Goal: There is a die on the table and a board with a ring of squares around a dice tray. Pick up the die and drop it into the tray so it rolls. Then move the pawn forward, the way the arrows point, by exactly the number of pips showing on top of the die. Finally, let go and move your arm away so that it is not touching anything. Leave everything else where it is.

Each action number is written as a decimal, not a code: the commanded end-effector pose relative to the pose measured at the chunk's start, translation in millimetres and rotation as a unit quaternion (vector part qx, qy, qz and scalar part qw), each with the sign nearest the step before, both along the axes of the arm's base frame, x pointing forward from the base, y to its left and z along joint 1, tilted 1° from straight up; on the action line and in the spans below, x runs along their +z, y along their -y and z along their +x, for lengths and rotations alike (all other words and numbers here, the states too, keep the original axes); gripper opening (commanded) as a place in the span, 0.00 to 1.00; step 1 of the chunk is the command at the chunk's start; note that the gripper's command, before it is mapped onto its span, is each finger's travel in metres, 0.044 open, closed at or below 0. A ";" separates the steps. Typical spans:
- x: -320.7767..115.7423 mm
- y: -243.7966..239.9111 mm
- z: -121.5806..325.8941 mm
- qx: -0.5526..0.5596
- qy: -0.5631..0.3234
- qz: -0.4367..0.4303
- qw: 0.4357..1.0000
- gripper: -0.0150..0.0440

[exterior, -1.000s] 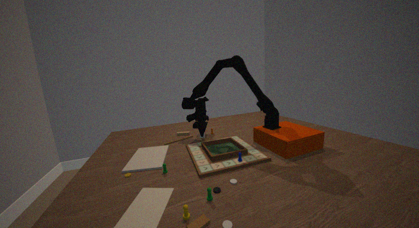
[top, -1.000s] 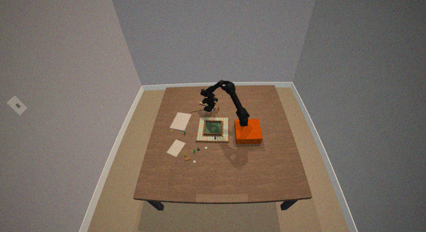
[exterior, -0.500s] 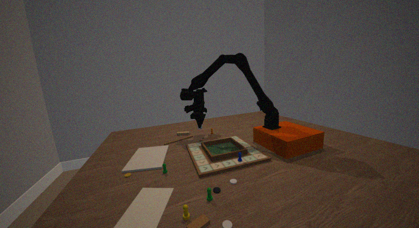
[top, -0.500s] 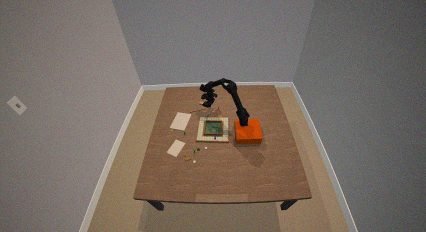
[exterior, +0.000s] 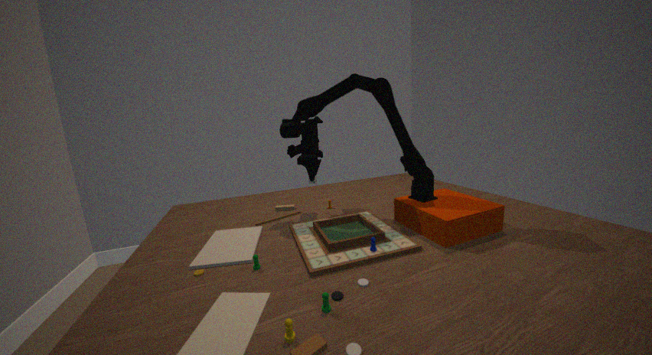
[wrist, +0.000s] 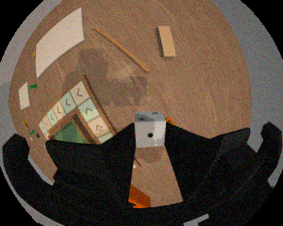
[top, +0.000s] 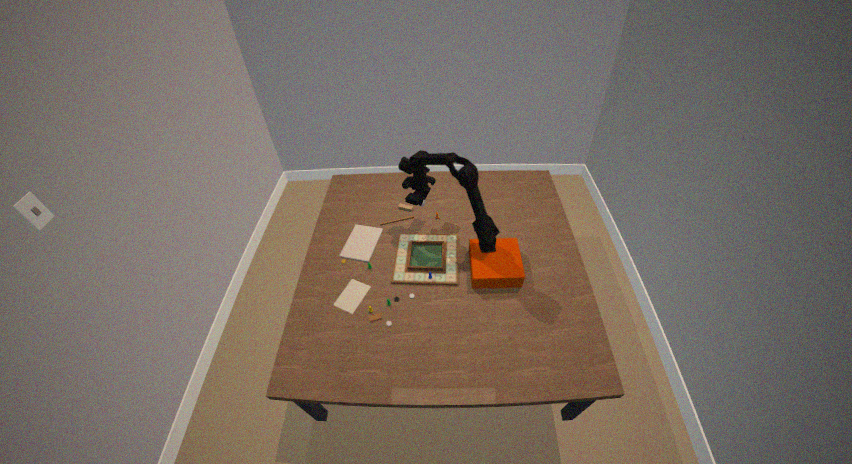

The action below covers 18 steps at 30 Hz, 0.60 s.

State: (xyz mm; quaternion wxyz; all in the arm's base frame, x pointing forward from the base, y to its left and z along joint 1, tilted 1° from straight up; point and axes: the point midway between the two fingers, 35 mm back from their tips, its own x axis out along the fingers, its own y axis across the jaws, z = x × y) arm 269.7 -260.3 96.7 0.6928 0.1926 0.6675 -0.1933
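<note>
My gripper (top: 419, 203) (exterior: 312, 180) (wrist: 148, 127) is shut on the white die (wrist: 150, 134) (exterior: 312, 182) and holds it well above the table, behind the board. One pip shows on the die face turned to the wrist camera. The board (top: 400, 260) (exterior: 320, 261) (wrist: 80, 92) has a ring of pale green and cream squares with arrows. The dice tray (top: 426, 255) (exterior: 349, 229) (wrist: 71, 133) in its middle has a green floor and is empty. A blue pawn (top: 430, 275) (exterior: 373, 244) stands upright on the board's near row of squares.
Behind the board lie a thin stick (top: 397, 220) (exterior: 278, 218) (wrist: 121, 47), a wooden block (top: 405, 207) (exterior: 285, 208) (wrist: 166, 41) and a small orange piece (top: 437, 215) (exterior: 330, 204). Left are two pale flat slabs (top: 361, 242) (top: 352, 295). Green pawns (exterior: 256, 262) (exterior: 325, 302), a yellow pawn (exterior: 289, 330) and discs stand or lie nearer.
</note>
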 end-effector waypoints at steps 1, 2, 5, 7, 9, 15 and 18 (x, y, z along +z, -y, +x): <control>1.5 -19.6 7.2 0.019 -0.001 -0.001 1.000 0.25; 0.7 -25.8 9.5 0.025 -0.001 -0.001 1.000 0.25; -1.9 -44.7 15.5 0.043 -0.001 -0.001 0.999 0.25; -3.7 -57.4 18.8 0.054 -0.001 -0.001 0.999 0.25; -5.6 -70.0 21.5 0.066 -0.001 -0.001 0.998 0.25; -11.7 -107.7 26.1 0.101 -0.001 -0.001 0.995 0.25; -14.9 -126.3 26.6 0.118 -0.001 0.000 0.993 0.25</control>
